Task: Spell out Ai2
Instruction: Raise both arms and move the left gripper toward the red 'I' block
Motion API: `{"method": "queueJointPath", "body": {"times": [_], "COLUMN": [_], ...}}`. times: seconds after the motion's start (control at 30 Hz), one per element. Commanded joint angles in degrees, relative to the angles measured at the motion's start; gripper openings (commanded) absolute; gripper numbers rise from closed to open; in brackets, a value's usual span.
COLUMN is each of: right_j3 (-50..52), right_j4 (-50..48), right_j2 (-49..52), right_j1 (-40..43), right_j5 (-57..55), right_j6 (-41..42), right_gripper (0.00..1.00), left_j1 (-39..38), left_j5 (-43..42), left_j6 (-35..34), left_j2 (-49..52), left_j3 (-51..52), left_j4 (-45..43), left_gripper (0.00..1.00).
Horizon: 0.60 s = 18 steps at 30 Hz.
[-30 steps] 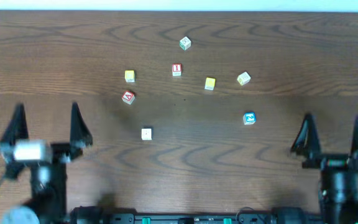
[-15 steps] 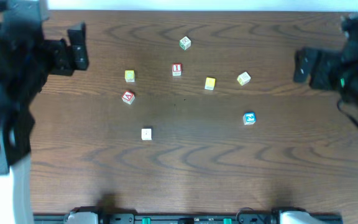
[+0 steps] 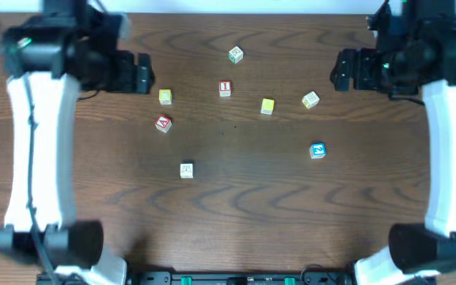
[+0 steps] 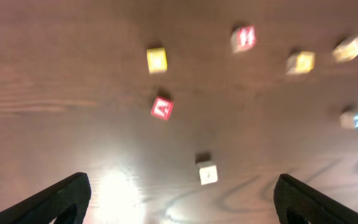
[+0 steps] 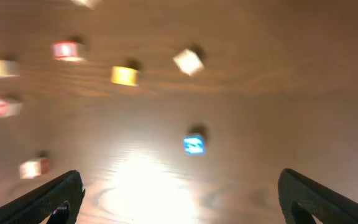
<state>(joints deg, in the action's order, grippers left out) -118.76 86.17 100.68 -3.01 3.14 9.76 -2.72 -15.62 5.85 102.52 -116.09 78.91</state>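
Both end effectors hang spread wide above the far half of the counter (image 3: 236, 229), pinching nothing, with the A, I and 2 cubes lying scattered.

The left end effector (image 4: 180, 180) has its fingers far apart over bare wood. Inward from it sits a first yellow cube (image 3: 165, 96), which lies between it and the A cube (image 3: 163, 123), while a plain white cube (image 3: 186, 170) lies nearer the robot. The right end effector (image 5: 180, 176) is equally splayed. A pale tilted cube (image 3: 310, 100) lies between it and the 2 cube (image 3: 317, 150). The I cube (image 3: 225, 89) rests mid-counter, well apart from both arms, with a second yellow cube (image 3: 267, 106) to its right and a green-marked cube (image 3: 235, 55) beyond it. No cube touches another.
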Motion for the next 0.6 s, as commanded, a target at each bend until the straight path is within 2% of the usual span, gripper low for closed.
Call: {"method": "queueJointPath", "body": {"times": [0.0, 0.2, 0.3, 0.37, 0.5, 0.57], "right_j3": [-0.85, -0.83, -0.74, -0.52, -0.48, -0.48], "right_j4": [0.15, 0.46, -1.44, -2.82, -5.44, -5.60], "right_j2": [2.71, 6.34, 6.49, 7.06, 9.88, 10.93], "right_j1": [-1.99, -4.42, -4.70, -4.52, -4.57, -4.44], "right_j5": [-8.70, -8.26, -4.09, -4.98, -8.92, -10.67], "right_j6": [5.09, 3.52, 5.01, 8.74, 8.46, 8.92], "right_gripper": [0.99, 0.99, 0.99, 0.99, 0.99, 0.99], "left_j1": [-3.10, -8.68, -9.73, -10.14, -11.50, -12.52], "left_j5": [5.05, 6.62, 8.37, 8.00, 9.55, 13.16], "left_j6": [0.33, 2.27, 2.27, 1.79, 1.97, 2.69], "left_j2": [4.70, 8.79, 9.90, 10.54, 12.74, 15.04], "left_j3": [-0.76, -0.74, -0.74, -0.74, -0.74, -0.74], "left_j4": [0.39, 0.57, -0.68, -3.23, -11.67, -13.88], "left_gripper": [0.95, 0.95, 0.95, 0.95, 0.95, 0.95]}}
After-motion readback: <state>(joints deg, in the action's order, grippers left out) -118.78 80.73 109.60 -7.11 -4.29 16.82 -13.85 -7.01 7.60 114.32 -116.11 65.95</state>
